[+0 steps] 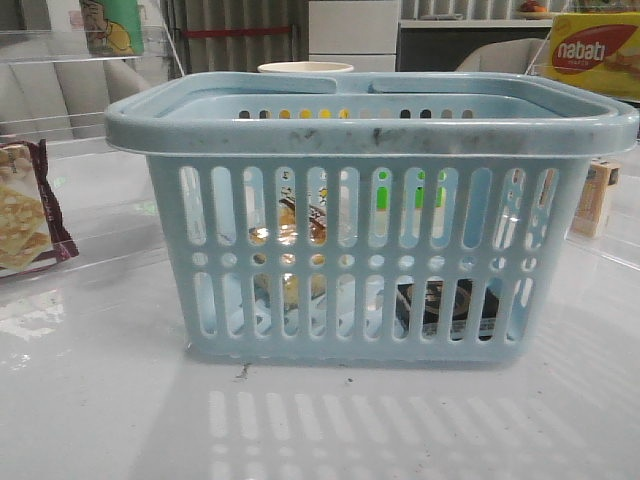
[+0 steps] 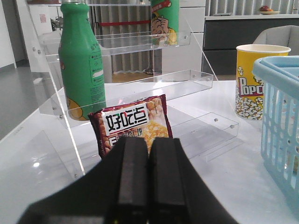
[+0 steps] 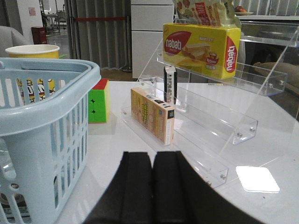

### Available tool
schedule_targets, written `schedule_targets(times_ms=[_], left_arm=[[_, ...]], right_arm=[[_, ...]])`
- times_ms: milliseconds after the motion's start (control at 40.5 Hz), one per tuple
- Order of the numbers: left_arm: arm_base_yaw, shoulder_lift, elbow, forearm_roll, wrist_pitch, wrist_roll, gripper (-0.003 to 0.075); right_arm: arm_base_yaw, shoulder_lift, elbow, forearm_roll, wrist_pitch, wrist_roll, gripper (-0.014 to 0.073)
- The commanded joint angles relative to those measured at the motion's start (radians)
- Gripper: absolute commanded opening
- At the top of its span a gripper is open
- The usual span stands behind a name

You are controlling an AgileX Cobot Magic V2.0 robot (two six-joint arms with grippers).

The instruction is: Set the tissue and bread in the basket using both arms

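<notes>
White glossy table (image 1: 100, 400) — basket (image 1: 370, 115) centre, cracker pkt (image 1: 25, 215) left, popcorn cup (image 2: 254, 79).

A green bottle (image 2: 81, 60) stands behind a maroon cracker packet (image 2: 133, 125); a popcorn cup (image 2: 254, 79), yellow Nabati box (image 3: 202, 43) and colour cube (image 3: 98, 107) stand nearby.

Legible text: "nabati" in white on red appears on the yellow wafer box (image 3: 202, 50) on the clear acrylic shelf (image 3: 243, 79), also readable in the front view. The yellow paper cup (image 2: 255, 80) carries "POPCO…", cut off by the basket rim. The maroon-edged snack packet (image 2: 131, 125) bears large Chinese characters on a white panel; its smaller print is unreadable.
</notes>
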Motion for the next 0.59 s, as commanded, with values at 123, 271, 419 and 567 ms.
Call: schedule_targets(times_ms=[123,271,419,567], left_arm=[[-0.007,-0.017,0.000,-0.002,-0.094,-0.009,0.0091],[-0.007,-0.017,0.000,-0.002,-0.094,-0.009,0.0091],[-0.007,-0.017,0.000,-0.002,-0.094,-0.009,0.0091],[-0.007,-0.017,0.000,-0.002,-0.094,-0.009,0.0091]], right_arm=[[-0.009,-0.018,0.000,0.001,-0.135,-0.031,0.0057],[-0.009,-0.018,0.000,0.004,-0.136,-0.031,0.0057],[-0.017,-0.018,0.000,0.025,-0.145,-0.031,0.0057],[-0.025,-0.018,0.000,0.026,-0.141,-0.031,0.0057]])
